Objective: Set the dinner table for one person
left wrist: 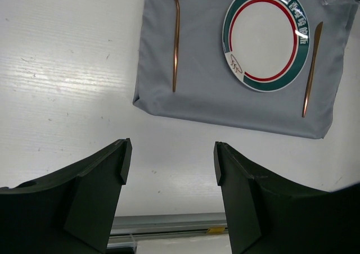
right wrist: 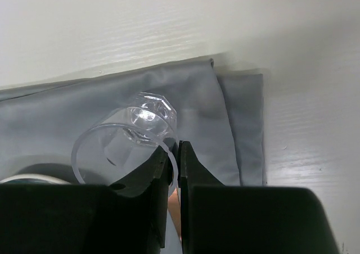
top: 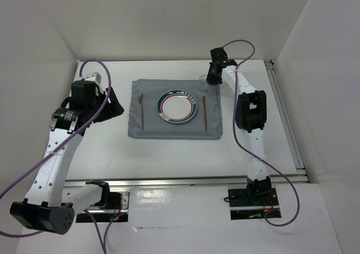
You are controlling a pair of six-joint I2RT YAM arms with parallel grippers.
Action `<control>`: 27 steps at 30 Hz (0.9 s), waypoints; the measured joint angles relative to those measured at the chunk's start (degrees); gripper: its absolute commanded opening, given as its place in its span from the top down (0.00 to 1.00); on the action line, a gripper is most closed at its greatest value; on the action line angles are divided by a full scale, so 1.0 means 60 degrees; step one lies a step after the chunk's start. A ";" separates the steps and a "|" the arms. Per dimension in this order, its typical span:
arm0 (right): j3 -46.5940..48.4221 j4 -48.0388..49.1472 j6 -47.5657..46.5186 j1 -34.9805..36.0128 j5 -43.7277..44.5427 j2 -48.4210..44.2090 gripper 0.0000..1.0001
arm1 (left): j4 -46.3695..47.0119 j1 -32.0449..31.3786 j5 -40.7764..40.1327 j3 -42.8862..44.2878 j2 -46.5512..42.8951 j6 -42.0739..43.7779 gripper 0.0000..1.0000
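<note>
The right jaws pinch the rim of a clear glass, holding it at the far right corner of the grey mat, likely the drink's spot above the knife. The left jaws gape empty beside the mat. 1 plate sits centred, fork left. The white worktop underlies everything.

Left pincer hangs agape (elbow folded back), while the outstretched right pincer pinches a glass.
</note>
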 measured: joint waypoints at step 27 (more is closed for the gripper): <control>-0.5111 -0.0455 0.0029 0.0076 0.0652 -0.8714 0.00 | -0.0153 0.0000 0.0200 0.0000 -0.0164 -0.0025 0.23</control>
